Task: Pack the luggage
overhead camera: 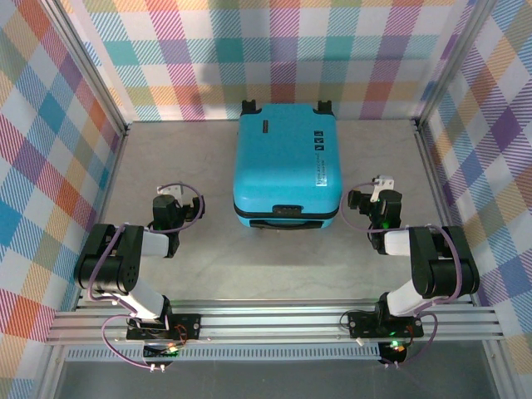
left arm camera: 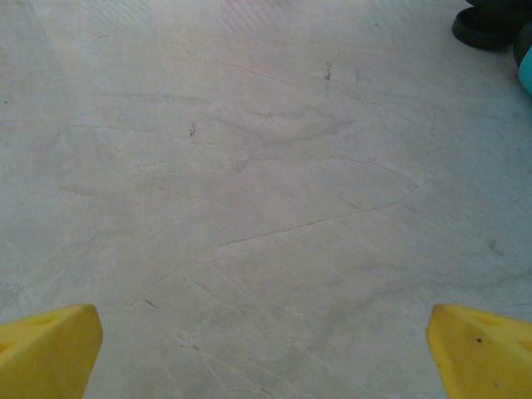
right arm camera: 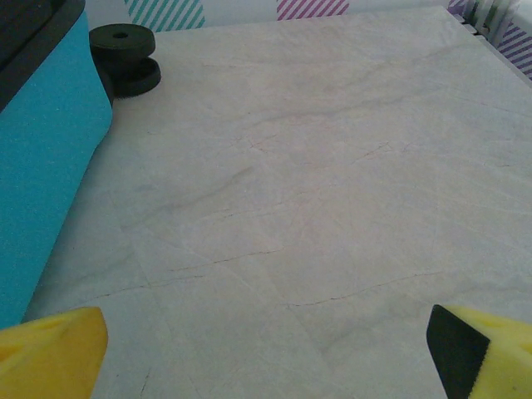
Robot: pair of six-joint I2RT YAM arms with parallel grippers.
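A plaid wall bounds the left side of the grey table. Next to it the left arm is folded low, and the left gripper hangs just above the tabletop, well apart from the luggage. In the left wrist view this gripper has its jaws spread wide: the yellow fingers sit at the two bottom corners with bare table between them and nothing held. At the top right of that view are a black wheel and a sliver of the turquoise luggage. The luggage lies flat and closed in the far middle of the table, between the two arms. Its wheels are toward the back wall, its black handle is toward the arm bases, and small dark labels are on its shell. To its right the right gripper hovers near the luggage's near right corner without touching it. In the right wrist view the right gripper is also spread wide and holds nothing, its yellow fingers at the bottom corners. The luggage side fills the left edge, with a black wheel beyond it. A metal rail carries both bases at the near edge.
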